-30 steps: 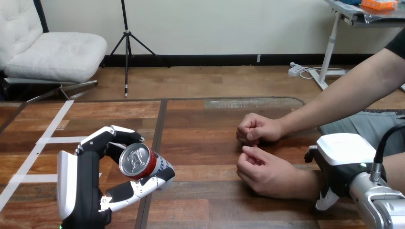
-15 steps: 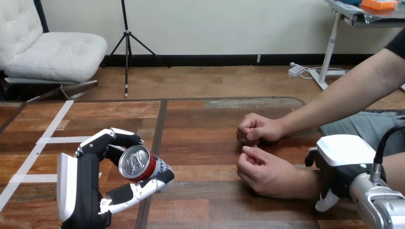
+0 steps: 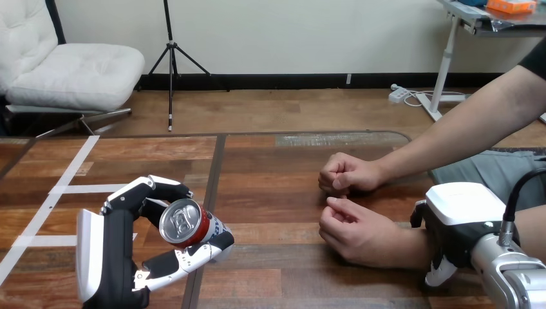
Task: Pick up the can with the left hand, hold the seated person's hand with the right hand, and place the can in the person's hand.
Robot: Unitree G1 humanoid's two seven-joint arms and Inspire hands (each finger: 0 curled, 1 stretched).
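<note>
Well, left hand (image 3: 106, 251) has its fingers (image 3: 158, 188) wrapped round the tilted can (image 3: 187, 223), over the tabletop (image 3: 270, 193) at left. Right hand (image 3: 460, 219) is beside the person's wrist (image 3: 404, 248); can't tell if it grips. Risk: the person's near hand (image 3: 354, 228) is curled, so the can could roll off once placed there.

It looks like a robotics lab: strips of white marking tape (image 3: 77, 188) lie across the dark brown wooden plank table (image 3: 277, 193), just beyond the left hand's (image 3: 109, 257) fingers (image 3: 164, 185) and to their left.
</note>
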